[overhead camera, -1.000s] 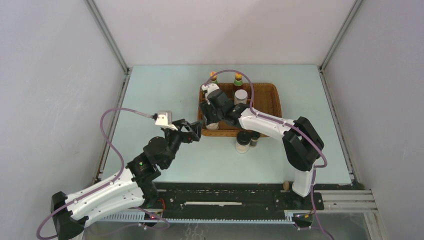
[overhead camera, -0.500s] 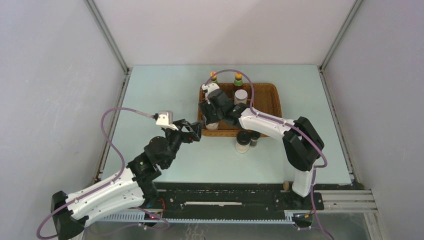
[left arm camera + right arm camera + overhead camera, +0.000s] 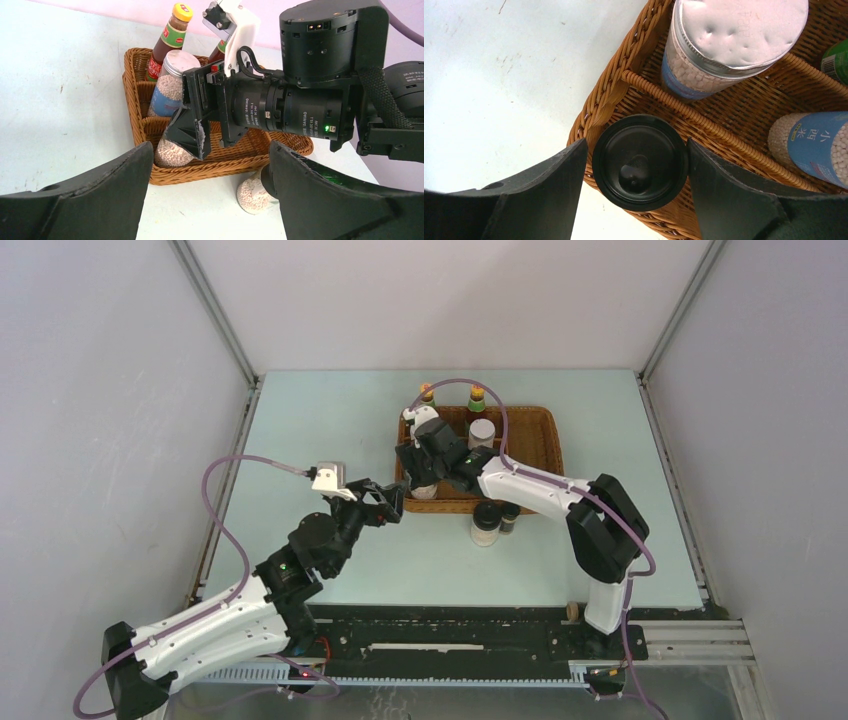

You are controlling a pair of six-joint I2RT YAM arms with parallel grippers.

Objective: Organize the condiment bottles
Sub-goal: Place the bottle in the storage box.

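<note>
My right gripper (image 3: 422, 478) hangs over the near-left corner of the wicker tray (image 3: 540, 455). Its fingers stand close round the black cap of a white bottle (image 3: 640, 161) that stands in that corner, with a thin gap at the left finger. Behind it stands a silver-topped shaker (image 3: 734, 35), and a second shaker (image 3: 814, 145) is to the right. Two yellow-capped sauce bottles (image 3: 427, 395) (image 3: 477, 398) stand at the tray's back. Another white black-capped bottle (image 3: 485, 523) and a tiny dark one (image 3: 510, 518) stand on the table in front of the tray. My left gripper (image 3: 392, 502) is open and empty, left of the tray's near corner.
The pale table (image 3: 330, 430) is walled by grey panels left and right. The tray's right half (image 3: 530, 440) holds nothing visible. A small brown object (image 3: 572, 611) lies at the near edge by the right arm's base.
My right gripper has shifted very slightly toward the back over the tray corner. The left arm has not moved.
</note>
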